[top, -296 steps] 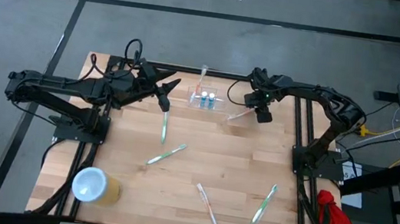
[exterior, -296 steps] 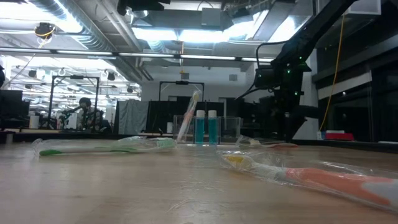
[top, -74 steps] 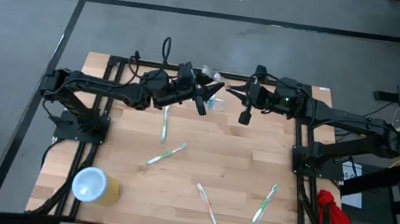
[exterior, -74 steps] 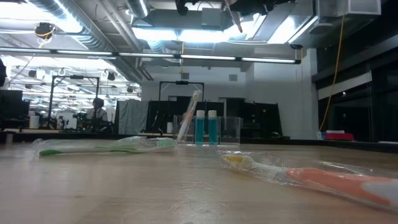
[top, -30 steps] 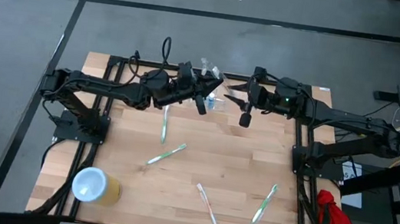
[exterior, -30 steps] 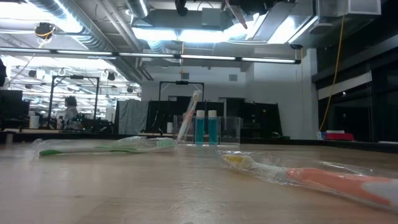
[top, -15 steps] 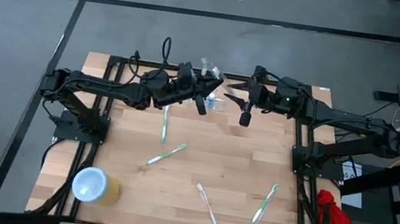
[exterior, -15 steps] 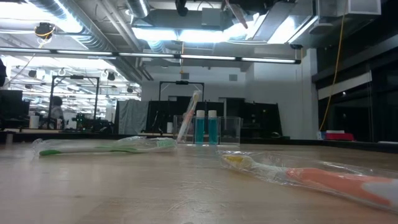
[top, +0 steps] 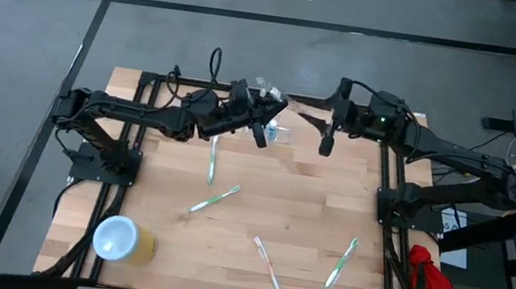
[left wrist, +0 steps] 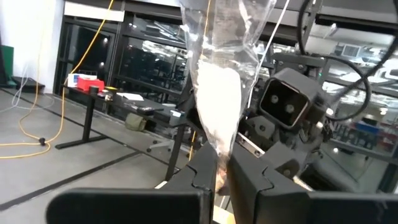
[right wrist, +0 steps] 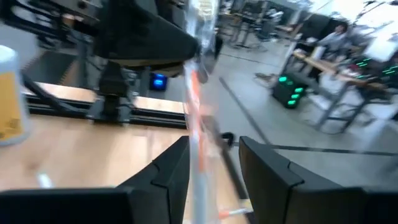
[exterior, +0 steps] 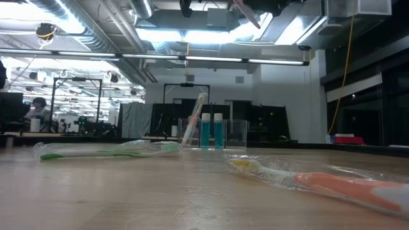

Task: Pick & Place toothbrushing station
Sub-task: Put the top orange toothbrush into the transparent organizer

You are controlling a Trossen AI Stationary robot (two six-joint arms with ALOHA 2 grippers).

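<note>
Left gripper (top: 269,118) hovering at upper centre of the high view, gripping a clear-wrapped toothbrush (left wrist: 214,118), fingers (left wrist: 205,171) clenching on the wrapper's lower end in the left wrist view. Right gripper (top: 313,124) reaching in from upper right, the orange-handled wrapped toothbrush (right wrist: 198,134) running between its open fingers (right wrist: 165,171); not grasping it. Toothbrushing station (exterior: 213,133) standing upright at centre of the low view on the table's (top: 308,221) far edge, carrying two blue tubes and one leaning brush. Lying loose on the wood: green brushes (top: 215,199) mid-left and lower right (top: 341,262), another at lower centre (top: 268,266). Yellow cup (top: 120,240) sitting at lower left.
</note>
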